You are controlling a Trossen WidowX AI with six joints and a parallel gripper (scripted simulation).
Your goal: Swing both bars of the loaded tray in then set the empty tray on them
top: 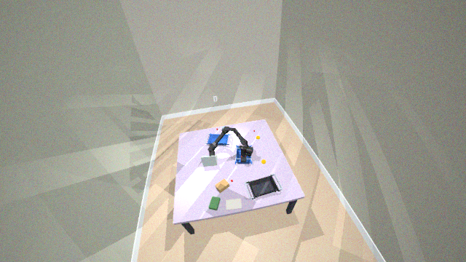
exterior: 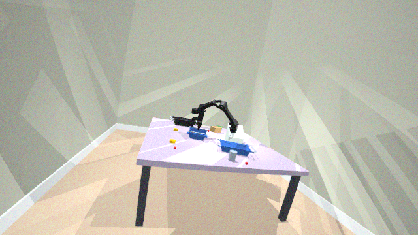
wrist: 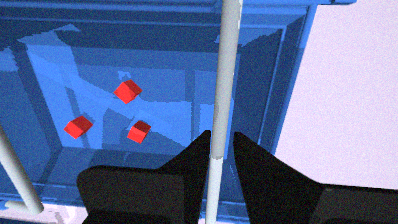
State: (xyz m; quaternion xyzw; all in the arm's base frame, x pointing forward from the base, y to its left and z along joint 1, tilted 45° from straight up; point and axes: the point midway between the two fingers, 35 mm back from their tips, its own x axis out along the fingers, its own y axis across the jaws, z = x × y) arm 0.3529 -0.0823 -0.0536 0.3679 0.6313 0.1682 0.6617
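Note:
The loaded blue tray (top: pixel 238 156) (exterior: pixel 196 134) (wrist: pixel 165 82) stands on the table with red blocks (wrist: pixel 127 91) in it. My gripper (top: pixel 243 160) (exterior: pixel 199 127) (wrist: pixel 221 136) is over this tray, partly open. The tray's right-hand bar (wrist: pixel 225 75) runs between the fingertips with slim gaps beside it. It shows over the tray's inside, near the right end wall. The other bar (wrist: pixel 17 175) slants across the tray at the left of the wrist view. The empty blue tray (top: pixel 218 139) (exterior: pixel 235 147) lies apart near my base. The far end of the loaded tray is hidden.
A black tray (top: pixel 263 186) (exterior: pixel 183 121) stands at one table corner. A tan box (top: pixel 222 185) (exterior: pixel 215 129), a green block (top: pixel 214 203) and a pale flat piece (top: pixel 233 204) lie around. A grey cylinder (exterior: pixel 232 155) stands by the empty tray. Yellow pieces (top: pixel 263 161) (exterior: pixel 172 141) lie beside the loaded tray.

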